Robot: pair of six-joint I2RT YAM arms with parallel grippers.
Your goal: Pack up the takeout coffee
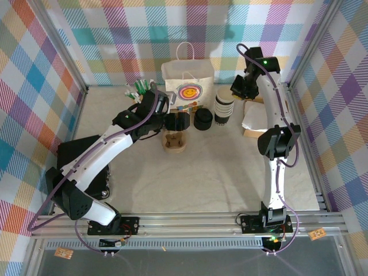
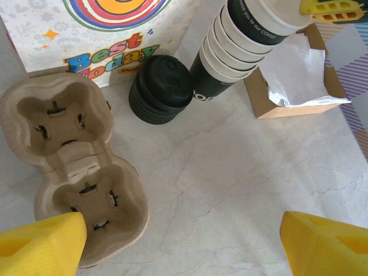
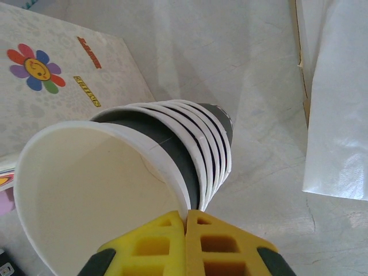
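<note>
Left wrist: bag (image 2: 40, 34) reads "Best Today"; cup stack (image 2: 230, 52) beside it reads "…you to our COFFEE". Left gripper (image 2: 184, 247) wide; right gripper (image 3: 185, 230) pinches top cup (image 3: 86, 190) rim.

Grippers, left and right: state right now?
Left gripper: open, holding nothing.
Right gripper: shut on the rim of the top cup of the stack.

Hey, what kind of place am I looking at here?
Probably a robot test cell staged as a takeout-coffee packing station: checked cloth walls on a metal frame enclose the table, which holds a stack of paper cups, a pulp cup carrier and a paper bag.
</note>
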